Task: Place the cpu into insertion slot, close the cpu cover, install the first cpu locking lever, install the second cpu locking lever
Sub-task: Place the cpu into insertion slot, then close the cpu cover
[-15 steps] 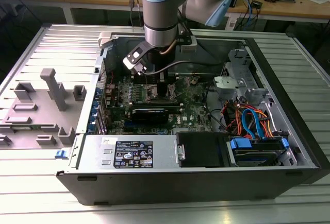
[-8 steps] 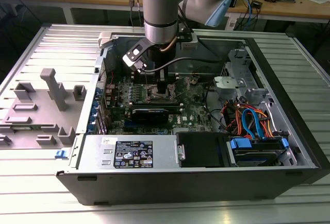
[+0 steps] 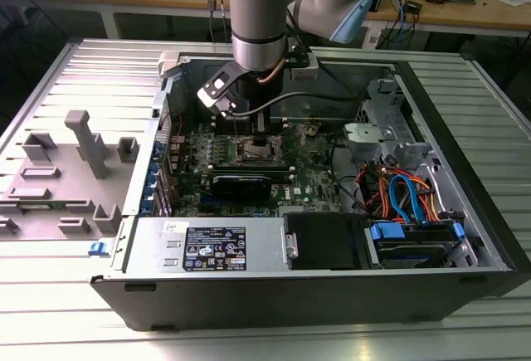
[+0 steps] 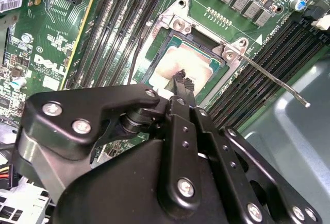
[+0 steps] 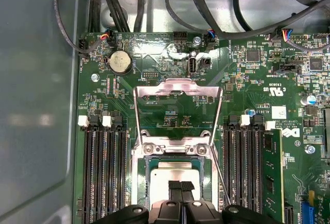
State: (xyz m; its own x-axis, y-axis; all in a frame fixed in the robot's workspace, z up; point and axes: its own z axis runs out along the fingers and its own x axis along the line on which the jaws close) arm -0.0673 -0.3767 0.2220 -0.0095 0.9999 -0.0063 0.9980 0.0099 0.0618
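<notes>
- Here we find the cpu (image 5: 164, 175) lying flat in the slot (image 5: 149, 183), directly under the gripper (image 5: 181, 187).
- Its fingers (image 5: 174, 187) are pressed together with nothing between them, the tips just over the chip.
- The cover (image 5: 178, 86) is swung open, lying off the slot towards the coin cell (image 5: 119, 62).

A round coin battery (image 5: 119, 61) sits on the green board (image 5: 247, 80) near black memory slots (image 5: 103, 172).

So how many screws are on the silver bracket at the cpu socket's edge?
2. In the first wrist view, one screw and a second screw sit side by side on the bracket; the tool may hide others.
</notes>
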